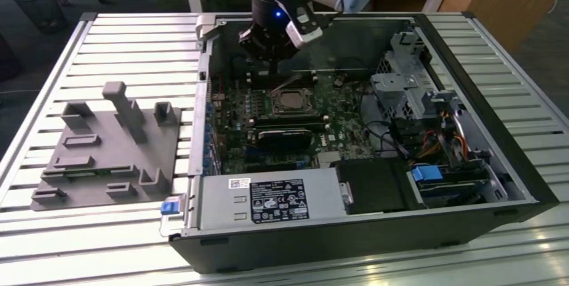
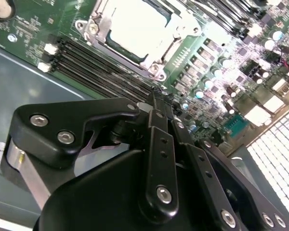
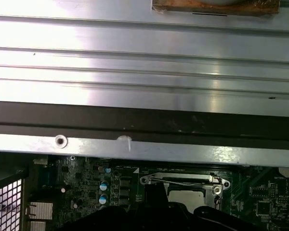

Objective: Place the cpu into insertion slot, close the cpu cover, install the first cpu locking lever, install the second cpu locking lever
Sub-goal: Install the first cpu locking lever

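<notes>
Cpu (image 2: 135, 29) sits in the insertion slot (image 2: 116, 46) on the green motherboard (image 1: 236, 116), its pale metal top showing through the window of the cpu cover (image 2: 97, 24), which lies flat over it. In the first wrist view a thin metal rod (image 3: 178, 181) runs along one edge of that frame.

Across the exterior view from its left, a grey moulded fixture (image 1: 106, 146) with upright posts rests on the slatted tabletop (image 1: 53, 246), right beside the open computer case (image 1: 524, 186). Inside the case, toward the exterior view's left, a row of blue connectors (image 1: 210, 141) lines the board edge. Near the middle, the tool (image 1: 269, 73) hangs from the arm just above the board, close to the far edge of the slot and the cpu. In the second wrist view its black fingers (image 2: 156, 139) come together at the tips with nothing between them, held clear of the board beside the long black memory slots (image 2: 91, 67). Nearer the camera than the slot lies a black heatsink block (image 1: 284, 136), and nearer still a grey power supply (image 1: 266, 203) with a label. On the exterior view's right stand a metal drive cage (image 1: 396, 89), a bundle of coloured cables (image 1: 444, 143) and a blue tab (image 1: 430, 174).
</notes>
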Tool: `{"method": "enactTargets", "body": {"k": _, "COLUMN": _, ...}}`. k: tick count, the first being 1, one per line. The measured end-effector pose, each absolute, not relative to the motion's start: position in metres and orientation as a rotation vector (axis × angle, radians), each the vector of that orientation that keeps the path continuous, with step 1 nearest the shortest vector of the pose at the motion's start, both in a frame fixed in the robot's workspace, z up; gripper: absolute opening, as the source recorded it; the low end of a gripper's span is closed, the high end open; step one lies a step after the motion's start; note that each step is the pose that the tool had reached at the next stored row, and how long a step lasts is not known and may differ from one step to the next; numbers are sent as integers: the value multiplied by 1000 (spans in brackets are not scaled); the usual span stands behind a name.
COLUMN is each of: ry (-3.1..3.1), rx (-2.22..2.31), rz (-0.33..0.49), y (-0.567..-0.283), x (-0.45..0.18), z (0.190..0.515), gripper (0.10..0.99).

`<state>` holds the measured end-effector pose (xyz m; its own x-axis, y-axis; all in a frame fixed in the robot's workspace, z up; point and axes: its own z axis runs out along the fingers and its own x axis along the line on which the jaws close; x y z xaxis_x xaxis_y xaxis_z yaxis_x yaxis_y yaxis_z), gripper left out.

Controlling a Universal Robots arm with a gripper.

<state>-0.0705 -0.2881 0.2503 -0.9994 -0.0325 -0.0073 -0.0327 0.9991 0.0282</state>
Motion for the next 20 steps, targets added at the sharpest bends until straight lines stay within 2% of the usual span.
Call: {"method": "enactTargets", "body": {"k": 20, "ry": 3120, "rx": -48, "rz": 64, "y": -288, "x": -52, "z": 238, "gripper": 106}}
